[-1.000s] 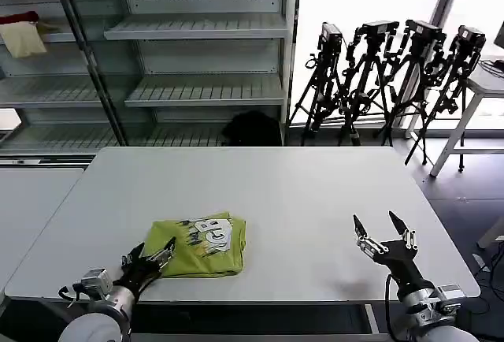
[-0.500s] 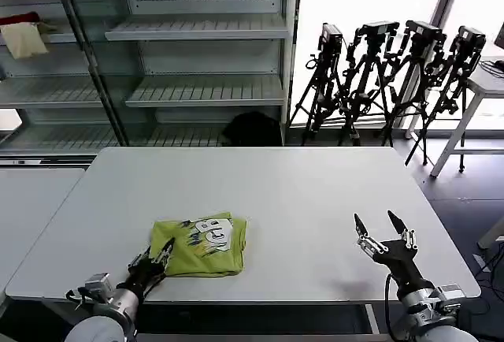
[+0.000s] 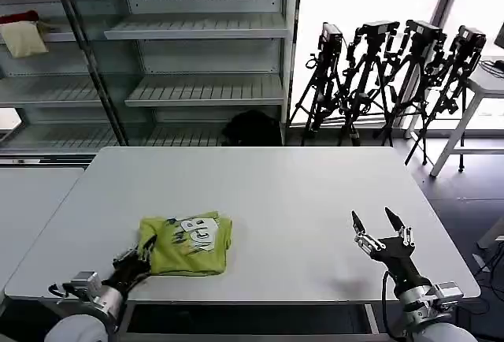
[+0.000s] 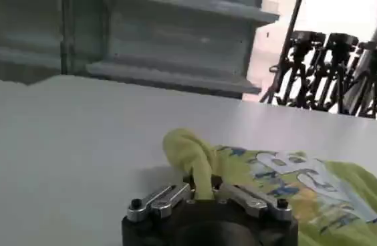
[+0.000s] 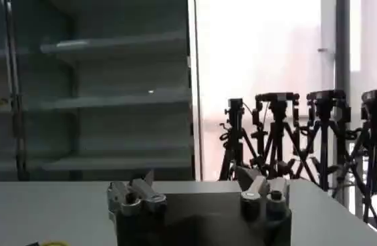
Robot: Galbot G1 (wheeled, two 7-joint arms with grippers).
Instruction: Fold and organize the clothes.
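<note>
With the green T-shirt (image 3: 186,244) already folded compact near the table's (image 3: 315,192) front-left edge, left gripper (image 4: 202,190) seemingly pinches its corner, right gripper (image 3: 379,232) idle, fingers apart; final placement likely remains

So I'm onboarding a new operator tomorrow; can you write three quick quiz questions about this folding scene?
1. True or false: the left gripper is shut on the lime-green T-shirt.
2. The right gripper is: A) open, holding nothing B) pinching a sleeve C) pressing the shirt flat.
3. Fill in: the shirt's white printed graphic faces ____.

Key: 1 true; 2 A; 3 up.
</note>
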